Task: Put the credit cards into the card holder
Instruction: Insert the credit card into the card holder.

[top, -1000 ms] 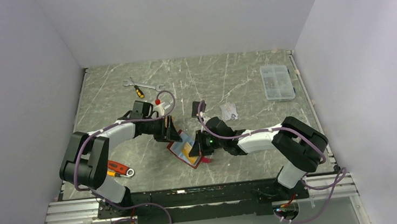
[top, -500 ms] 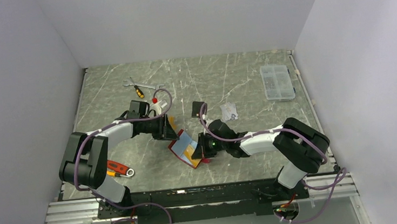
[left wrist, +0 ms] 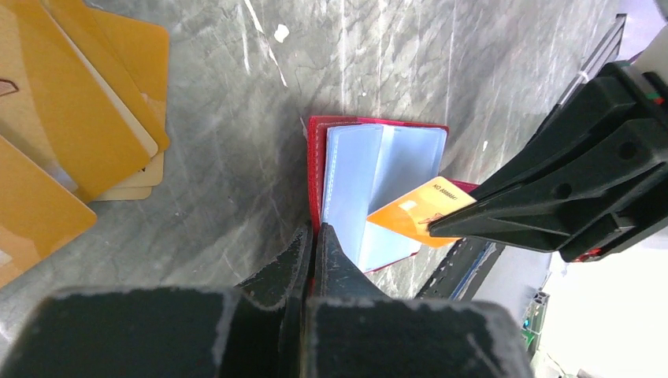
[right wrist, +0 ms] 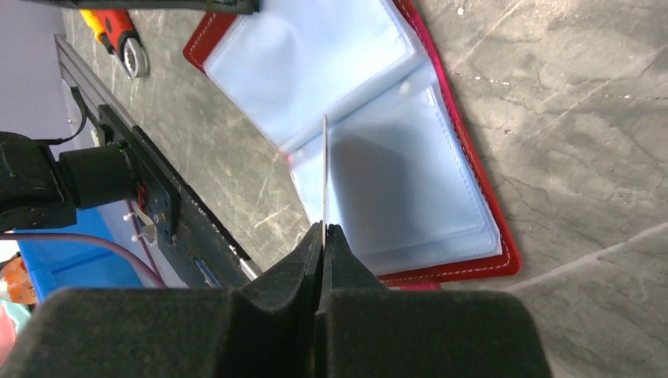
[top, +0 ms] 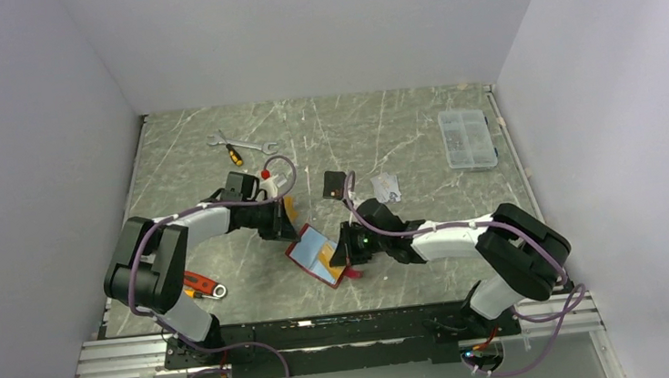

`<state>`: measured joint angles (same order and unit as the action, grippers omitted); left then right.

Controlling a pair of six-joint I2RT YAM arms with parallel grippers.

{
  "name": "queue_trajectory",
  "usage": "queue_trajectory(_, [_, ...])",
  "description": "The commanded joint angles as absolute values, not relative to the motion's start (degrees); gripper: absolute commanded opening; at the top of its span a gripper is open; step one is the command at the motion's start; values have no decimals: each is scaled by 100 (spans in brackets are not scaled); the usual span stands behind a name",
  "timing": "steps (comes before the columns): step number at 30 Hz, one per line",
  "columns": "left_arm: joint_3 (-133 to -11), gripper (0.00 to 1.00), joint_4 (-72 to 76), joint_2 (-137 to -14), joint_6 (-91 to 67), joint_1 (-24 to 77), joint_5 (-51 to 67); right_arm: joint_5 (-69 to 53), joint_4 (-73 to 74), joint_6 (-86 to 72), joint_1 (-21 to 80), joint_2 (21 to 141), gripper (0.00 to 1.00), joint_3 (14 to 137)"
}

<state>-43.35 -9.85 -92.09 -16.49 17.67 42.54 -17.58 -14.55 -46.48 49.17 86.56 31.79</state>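
Lying open near the middle of a grey marbled table (top: 399, 128), a dark-red card holder (left wrist: 315, 157) shows its clear sleeves (right wrist: 354, 94) facing up. The right gripper (right wrist: 324, 230) has its jaws clamped on one orange card (left wrist: 411, 214), held on edge over the sleeves, with its far end at the fold between two of them. The left gripper (left wrist: 315, 236) has its jaws pressed together, tips right at the holder's red edge; whether they pinch the cover cannot be told. A fanned stack of orange cards (left wrist: 87, 118) lies on the table just beside the left gripper, apart from the holder. A black card (top: 334, 183) lies farther back, near the right arm. Well off to the far right sits a clear compartment box (top: 467, 139); a wrench (top: 249, 145) lies at the far left, and a red-handled tool (top: 198, 284) lies close to the left arm's base.
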Motion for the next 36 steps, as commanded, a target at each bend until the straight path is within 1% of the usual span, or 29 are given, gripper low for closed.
queue_trajectory(1, [-4302,0,-1113,-9126,-1569,1850,3921,-1809,-1203,-4555,4855,8670,0,3590])
queue_trajectory(8, [-4174,0,-868,-9096,-1899,1644,4193,-2819,-1234,-4276,4932,8943,0,3778])
queue_trajectory(11, [-4042,0,-708,-9050,-1967,1500,4253,-2764,-717,-3858,5196,9149,0,4055])
queue_trajectory(14, [-4000,0,-686,-8983,-1980,1453,4254,-2476,-252,-3525,5437,9288,0,4283])
queue_trajectory(18, [-3990,0,-687,-8939,-1969,1454,4232,-2089,138,-3351,5532,9242,0,4291])
queue_trajectory(22, [-3973,0,-697,-8909,-1977,1459,4233,-1535,694,-3275,5605,9042,0,4280])
queue_trajectory(31, [-3923,0,-628,-8877,-2142,1455,4385,466,1615,-3645,5610,8310,0,4117])
queue_trajectory(34, [-3875,0,-497,-8886,-2239,1453,4517,856,1833,-3648,5667,8081,0,4173])
queue_trajectory(36, [-3795,0,-337,-8887,-2283,1463,4658,798,1830,-3609,5684,8007,0,4192])
